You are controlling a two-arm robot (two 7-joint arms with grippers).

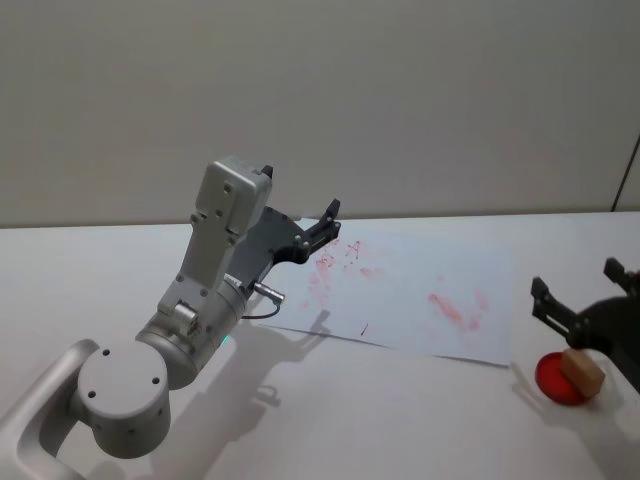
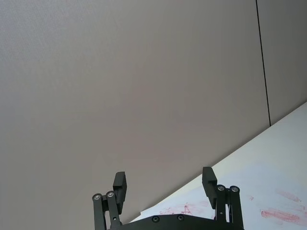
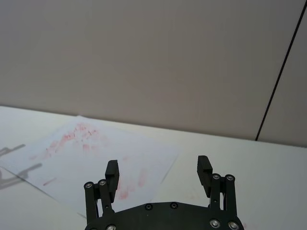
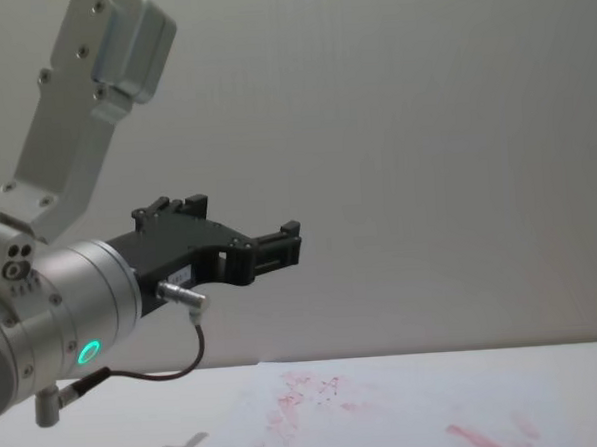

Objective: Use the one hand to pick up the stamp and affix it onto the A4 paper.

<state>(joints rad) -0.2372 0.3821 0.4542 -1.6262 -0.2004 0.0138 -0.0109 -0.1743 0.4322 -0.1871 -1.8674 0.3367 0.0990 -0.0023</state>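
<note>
1. Now, right tool released, hovering by the stamp on its red pad, near right.
2. Off-centre pinch could tip it.
3. Left tool gaping, raised over the paper, could crowd stamping.

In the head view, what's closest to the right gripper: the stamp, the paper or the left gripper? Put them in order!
1. The stamp, right by the right gripper, on a red pad.
2. The A4 paper, to its left.
3. The left gripper, far left, raised.
</note>
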